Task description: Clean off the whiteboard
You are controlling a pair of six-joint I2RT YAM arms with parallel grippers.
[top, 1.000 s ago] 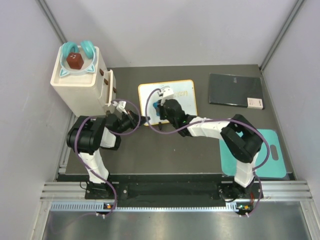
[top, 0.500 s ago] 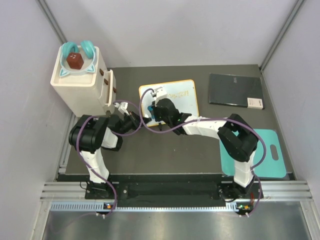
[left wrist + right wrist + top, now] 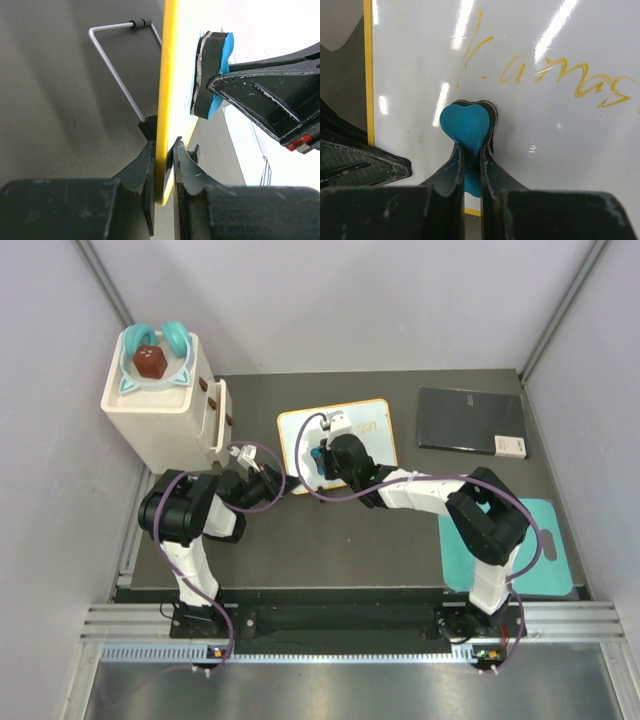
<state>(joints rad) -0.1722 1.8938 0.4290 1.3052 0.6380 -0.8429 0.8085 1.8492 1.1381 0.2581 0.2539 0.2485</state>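
The whiteboard (image 3: pixel 368 432), white with a yellow frame, lies at the table's middle back. Yellow scribbles (image 3: pixel 555 75) run across its upper part. My right gripper (image 3: pixel 321 454) is shut on a blue heart-shaped eraser (image 3: pixel 467 125) with a dark felt pad, which presses flat on the board below the scribbles. My left gripper (image 3: pixel 284 480) is shut on the board's yellow frame (image 3: pixel 167 75) at its near left corner, one finger on each side of the edge. In the left wrist view the eraser (image 3: pixel 212 75) sits on the white face just beyond my left gripper (image 3: pixel 163 155).
A cream cabinet (image 3: pixel 160 410) with teal cat-ear headphones and a brown block on top stands at the back left, close to the left arm. A dark grey slab (image 3: pixel 468 420) lies at the back right, a teal mat (image 3: pixel 545 552) at the right. The board's wire stand (image 3: pixel 115 75) juts out behind it.
The right gripper swept the eraser left across the board, then back to the right. The left gripper has kept its place on the board's corner.
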